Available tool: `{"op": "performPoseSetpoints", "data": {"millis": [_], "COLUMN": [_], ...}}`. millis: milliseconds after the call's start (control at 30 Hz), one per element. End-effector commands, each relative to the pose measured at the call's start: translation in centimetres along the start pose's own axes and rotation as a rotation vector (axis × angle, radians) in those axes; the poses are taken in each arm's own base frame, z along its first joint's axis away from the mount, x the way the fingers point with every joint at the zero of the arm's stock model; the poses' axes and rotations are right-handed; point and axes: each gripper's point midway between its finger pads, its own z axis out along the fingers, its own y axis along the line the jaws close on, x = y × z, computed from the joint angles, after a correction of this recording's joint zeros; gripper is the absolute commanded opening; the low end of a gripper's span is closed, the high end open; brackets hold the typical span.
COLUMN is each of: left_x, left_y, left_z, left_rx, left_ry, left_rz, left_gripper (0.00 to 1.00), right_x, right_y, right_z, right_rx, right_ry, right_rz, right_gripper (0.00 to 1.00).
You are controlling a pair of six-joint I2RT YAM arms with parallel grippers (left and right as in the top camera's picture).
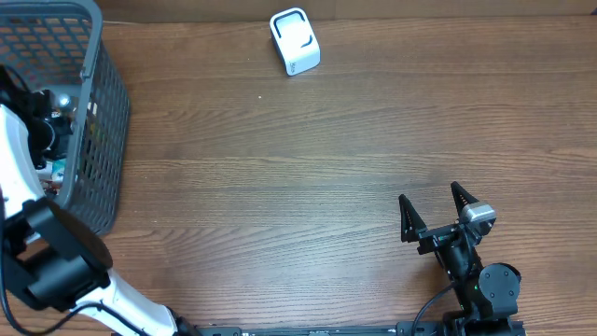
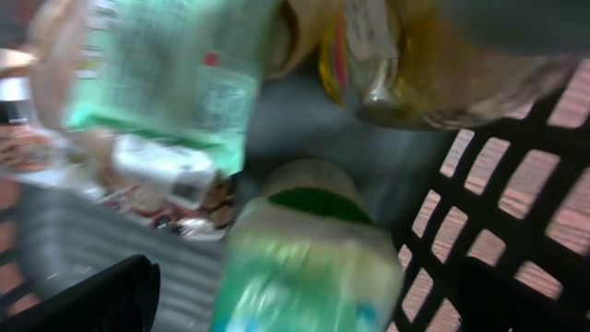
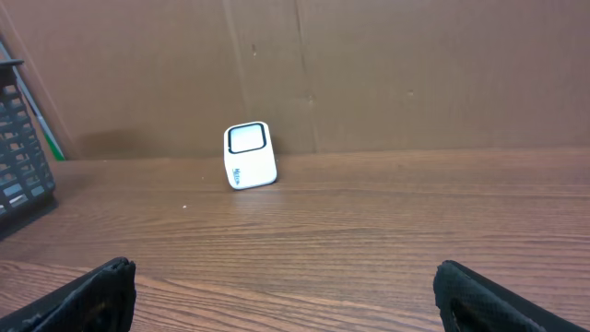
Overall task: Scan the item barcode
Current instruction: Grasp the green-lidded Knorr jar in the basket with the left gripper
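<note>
**Crowded pick inside the basket**

Down in the basket (image 1: 98, 56), upper left of the overhead view, with the left gripper (image 2: 309, 300) spread wide and holding nothing. Directly between the jaws: a green-capped bottle (image 2: 295, 249), hemmed in by a green packet (image 2: 157, 74) and a yellow pack (image 2: 396, 65). No barcode legible through the blur.

Could snag a neighbour, or squirt off the round bottle if closed off-centre.

Parked at lower right with the right gripper (image 1: 431, 201), equally wide and empty, well apart from the scanner (image 1: 295, 41) at top centre.
</note>
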Motion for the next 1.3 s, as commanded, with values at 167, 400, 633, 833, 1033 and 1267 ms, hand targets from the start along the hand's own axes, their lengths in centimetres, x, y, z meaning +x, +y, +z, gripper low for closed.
{"op": "performPoseSetpoints", "data": {"millis": [167, 400, 633, 833, 1033, 1267], "left_x": [0.5, 0.6, 0.0, -3.0, -3.1, -0.9], "left_y": [-1.7, -1.1, -0.3, 0.5, 0.8, 0.4], "left_z": [2.8, 3.4, 2.7, -2.5, -3.3, 0.2], "left_rx": [0.098, 0.076, 0.128, 0.262, 0.258, 0.249], "left_ry": [0.070, 0.079, 0.037, -0.111, -0.116, -0.031], "left_rz": [0.039, 0.036, -0.027, -0.101, -0.097, -0.103], "left_gripper": [0.99, 0.95, 0.96, 0.98, 1.00, 1.00], "right_x": [0.2, 0.2, 0.2, 0.2, 0.2, 0.2], "right_y": [-0.2, -0.3, -0.2, -0.2, -0.3, -0.3], "right_z": [0.0, 0.0, 0.0, 0.0, 0.0, 0.0], "right_rx": [0.010, 0.010, 0.010, 0.010, 0.010, 0.010], "right_ry": [-0.003, -0.003, -0.003, -0.004, -0.003, -0.003], "right_rz": [-0.001, -0.001, -0.001, -0.001, -0.001, -0.001], "right_gripper": [1.00, 1.00, 1.00, 1.00, 1.00, 1.00]}}
